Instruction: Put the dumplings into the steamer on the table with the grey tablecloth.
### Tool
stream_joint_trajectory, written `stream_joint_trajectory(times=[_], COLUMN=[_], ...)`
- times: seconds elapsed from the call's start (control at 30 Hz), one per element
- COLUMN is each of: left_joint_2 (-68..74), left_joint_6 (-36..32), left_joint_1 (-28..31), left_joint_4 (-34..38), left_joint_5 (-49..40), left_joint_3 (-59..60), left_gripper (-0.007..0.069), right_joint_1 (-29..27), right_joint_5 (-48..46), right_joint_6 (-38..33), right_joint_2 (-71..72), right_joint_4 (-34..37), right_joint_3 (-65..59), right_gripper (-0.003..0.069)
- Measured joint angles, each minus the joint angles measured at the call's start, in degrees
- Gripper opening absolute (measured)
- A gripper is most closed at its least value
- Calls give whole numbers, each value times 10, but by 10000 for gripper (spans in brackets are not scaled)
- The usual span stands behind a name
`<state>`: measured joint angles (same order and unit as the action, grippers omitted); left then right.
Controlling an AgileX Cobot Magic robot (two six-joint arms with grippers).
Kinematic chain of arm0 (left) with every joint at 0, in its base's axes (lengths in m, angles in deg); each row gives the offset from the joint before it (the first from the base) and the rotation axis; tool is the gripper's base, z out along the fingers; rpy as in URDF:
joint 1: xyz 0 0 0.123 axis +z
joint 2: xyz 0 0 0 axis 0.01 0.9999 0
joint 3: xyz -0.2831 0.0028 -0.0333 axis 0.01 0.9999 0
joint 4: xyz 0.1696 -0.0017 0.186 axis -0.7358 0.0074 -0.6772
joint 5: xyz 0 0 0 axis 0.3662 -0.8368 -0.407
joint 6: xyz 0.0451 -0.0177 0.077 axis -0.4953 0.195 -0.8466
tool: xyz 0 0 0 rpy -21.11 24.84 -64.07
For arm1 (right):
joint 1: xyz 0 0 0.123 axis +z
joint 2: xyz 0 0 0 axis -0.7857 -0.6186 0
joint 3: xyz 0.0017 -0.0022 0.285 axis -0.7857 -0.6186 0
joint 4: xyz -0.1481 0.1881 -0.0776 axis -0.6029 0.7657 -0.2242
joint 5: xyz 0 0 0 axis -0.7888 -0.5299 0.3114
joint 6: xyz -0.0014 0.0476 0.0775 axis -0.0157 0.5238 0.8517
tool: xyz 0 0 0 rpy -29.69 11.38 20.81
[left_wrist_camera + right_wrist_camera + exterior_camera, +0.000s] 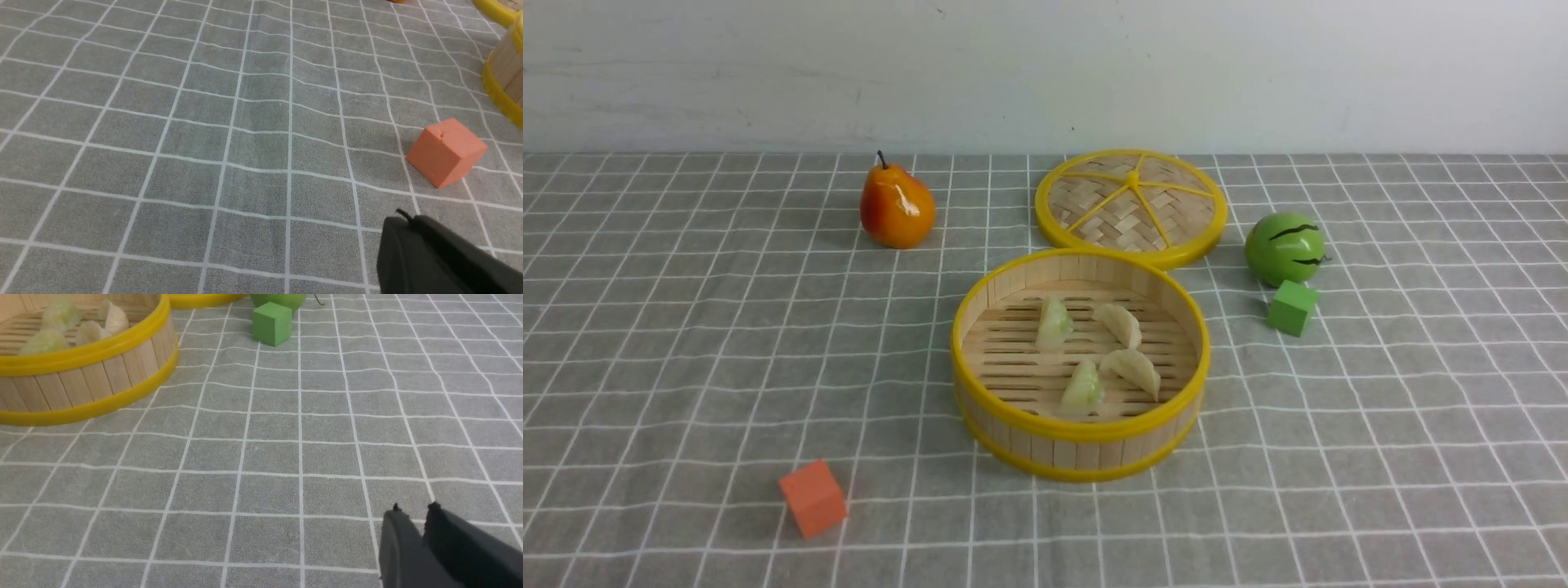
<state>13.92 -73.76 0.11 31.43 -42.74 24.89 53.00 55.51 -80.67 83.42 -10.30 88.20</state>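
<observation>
All four dumplings (1094, 355) sit on the slatted floor of the steamer (1081, 447), two green and two cream, and to my eye the job's done, with its woven lid (1131, 206) parked just behind it, presumably to keep the basket open. Neither arm shows from the front, yet the wrist views catch them low over the desk's grey tablecloth (686, 367): the left pincer (402, 222) near the orange cube (446, 157) looks pressed together, the right pincer (412, 516) slightly open, pinching nothing, with the steamer, green cube (271, 323) and melon beyond it.
</observation>
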Motion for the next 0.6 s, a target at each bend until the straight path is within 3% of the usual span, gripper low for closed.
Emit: stream_joint_trajectory(times=[0.6], left_joint_2=[0], left_joint_6=[-2], left_joint_1=[0], left_joint_4=[0], left_joint_5=[0], left_joint_3=[0], left_gripper=[-15], right_joint_1=[0], right_joint_5=[0], right_joint_6=[0], right_joint_2=[0], right_joint_4=[0], right_joint_3=[0], right_gripper=[125])
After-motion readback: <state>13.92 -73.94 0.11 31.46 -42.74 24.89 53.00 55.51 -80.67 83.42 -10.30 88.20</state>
